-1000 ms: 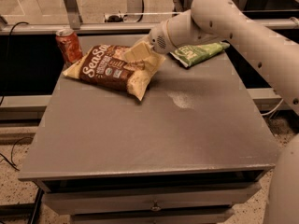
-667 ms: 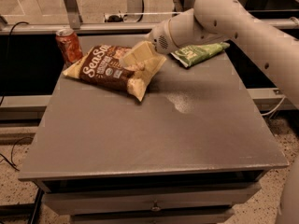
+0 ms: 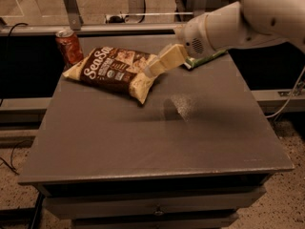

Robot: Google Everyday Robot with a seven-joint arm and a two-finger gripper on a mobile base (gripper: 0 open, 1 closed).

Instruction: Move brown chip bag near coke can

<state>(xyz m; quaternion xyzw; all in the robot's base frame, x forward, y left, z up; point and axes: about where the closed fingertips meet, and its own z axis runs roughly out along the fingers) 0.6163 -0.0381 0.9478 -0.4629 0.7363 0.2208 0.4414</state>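
Coke can (image 3: pixel 69 46): upright on your counter (image 3: pixel 143 142).
Brown chip bag (image 3: pixel 112 70): lying just right of the coke can.
Gripper (image 3: pixel 155 68): farther right, at the bag's far end; it is open, holding nothing.

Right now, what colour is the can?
Red coke can, camera view; claw by brown chip bag.

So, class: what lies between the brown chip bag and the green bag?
The gripper, at the right end of the brown chip bag; the green bag lies just behind it, as the camera view shows.
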